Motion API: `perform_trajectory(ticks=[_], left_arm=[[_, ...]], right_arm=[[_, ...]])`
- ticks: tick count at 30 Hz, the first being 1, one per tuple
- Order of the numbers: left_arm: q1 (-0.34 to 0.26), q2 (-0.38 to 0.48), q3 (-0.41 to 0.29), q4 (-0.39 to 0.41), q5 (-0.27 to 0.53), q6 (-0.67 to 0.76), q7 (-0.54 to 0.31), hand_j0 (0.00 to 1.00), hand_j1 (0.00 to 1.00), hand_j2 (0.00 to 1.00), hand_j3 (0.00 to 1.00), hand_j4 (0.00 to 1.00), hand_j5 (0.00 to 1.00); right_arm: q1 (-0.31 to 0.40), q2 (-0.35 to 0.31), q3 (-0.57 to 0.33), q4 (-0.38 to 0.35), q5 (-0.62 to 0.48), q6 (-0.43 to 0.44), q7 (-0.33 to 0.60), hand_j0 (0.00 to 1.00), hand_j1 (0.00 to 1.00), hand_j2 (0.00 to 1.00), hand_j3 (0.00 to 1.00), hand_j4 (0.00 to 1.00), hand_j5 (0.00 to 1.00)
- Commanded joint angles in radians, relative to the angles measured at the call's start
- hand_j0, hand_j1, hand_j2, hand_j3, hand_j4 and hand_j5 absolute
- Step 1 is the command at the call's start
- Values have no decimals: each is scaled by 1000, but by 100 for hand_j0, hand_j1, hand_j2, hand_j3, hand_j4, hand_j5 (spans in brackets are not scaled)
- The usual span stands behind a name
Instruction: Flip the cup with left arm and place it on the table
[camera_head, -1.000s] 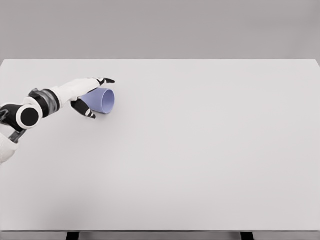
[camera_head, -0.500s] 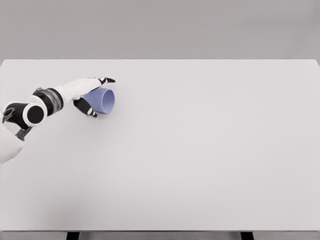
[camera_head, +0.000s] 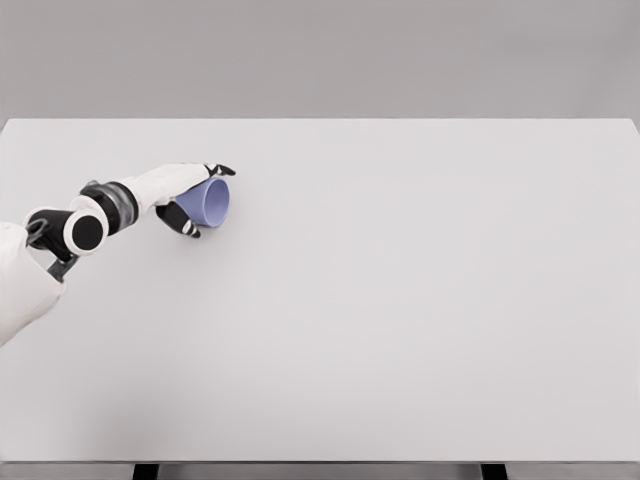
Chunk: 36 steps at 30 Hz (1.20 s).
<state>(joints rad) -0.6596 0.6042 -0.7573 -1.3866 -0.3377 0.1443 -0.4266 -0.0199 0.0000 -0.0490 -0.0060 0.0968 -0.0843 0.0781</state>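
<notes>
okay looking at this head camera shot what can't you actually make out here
- Head view: the blue cup's closed end and far side, hidden by the left hand.
- Whether the cup touches the table; too small to tell.
- The left arm's shoulder, cut off by the left edge.
- The right arm is out of frame.

The cup (camera_head: 212, 203) is a small lavender-blue tumbler, tipped on its side with its open mouth facing right and slightly toward the camera. It sits over the far left part of the white table (camera_head: 400, 300), well away from the table's right edge.
</notes>
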Motion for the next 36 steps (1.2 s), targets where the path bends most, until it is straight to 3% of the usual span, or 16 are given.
perform_trajectory(ticks=[1,11,14,18,19,21,22,27,30,32,36], left_arm=[[-2,-4,-5,3,8,4,-3,85,85,85,85,85,85],[0,-9,-5,15,16,6,-3,58,58,58,58,58,58],[-9,-8,-4,12,29,4,-1,57,57,57,57,57,57],[-43,48,1,8,230,-68,-3,57,57,57,57,57,57],[-48,71,3,6,316,-92,-8,55,55,55,55,55,55],[-49,101,7,6,394,-120,-14,55,55,55,55,55,55],[-61,130,9,8,482,-147,-23,55,55,55,55,55,55],[-72,190,38,24,807,-227,-184,56,56,56,56,56,56],[-81,183,49,58,963,-220,-184,56,56,56,56,56,56],[-103,129,58,136,1056,-190,-184,55,55,55,55,55,55],[-158,-53,87,425,1071,-131,-184,56,56,56,56,56,56]], right_arm=[[0,0,0,0,0,0,0,100,100,100,100,100,100],[0,0,0,0,0,0,0,100,100,100,100,100,100],[0,0,0,0,0,0,0,100,100,100,100,100,100],[0,0,0,0,0,0,0,100,100,100,100,100,100],[0,0,0,0,0,0,0,100,100,100,100,100,100],[0,0,0,0,0,0,0,100,100,100,100,100,100],[0,0,0,0,0,0,0,100,100,100,100,100,100],[0,0,0,0,0,0,0,100,100,100,100,100,100],[0,0,0,0,0,0,0,100,100,100,100,100,100],[0,0,0,0,0,0,0,100,100,100,100,100,100],[0,0,0,0,0,0,0,100,100,100,100,100,100]])
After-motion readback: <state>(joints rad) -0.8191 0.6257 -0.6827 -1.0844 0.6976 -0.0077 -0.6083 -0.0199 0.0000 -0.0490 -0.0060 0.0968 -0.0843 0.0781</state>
